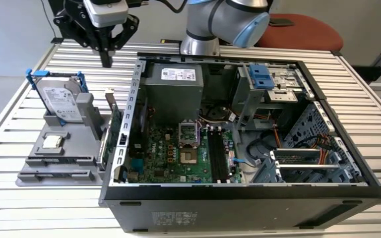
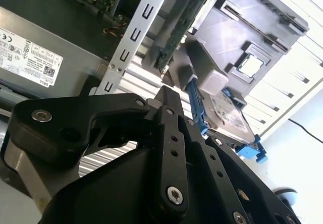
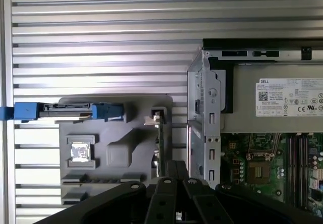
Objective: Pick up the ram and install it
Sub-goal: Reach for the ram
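Hard drive [image 1: 61,104] standing in gray holder [image 1: 58,181], processor [image 1: 51,141] lying beside. I am hovering my gripper [image 1: 105,59] above them, fingers pressed together, gripping nothing. Expansion card [image 1: 115,136] and case wall [image 1: 132,114] are fencing off the motherboard [image 1: 170,158]. Where the ram is sitting: cannot tell.

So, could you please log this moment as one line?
gripper: shut, empty | position: high beside case, near fixture | drive, card: in fixture

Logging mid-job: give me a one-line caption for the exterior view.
Shut gripper hangs above the parts holder, on the exterior view's left of the open PC case.
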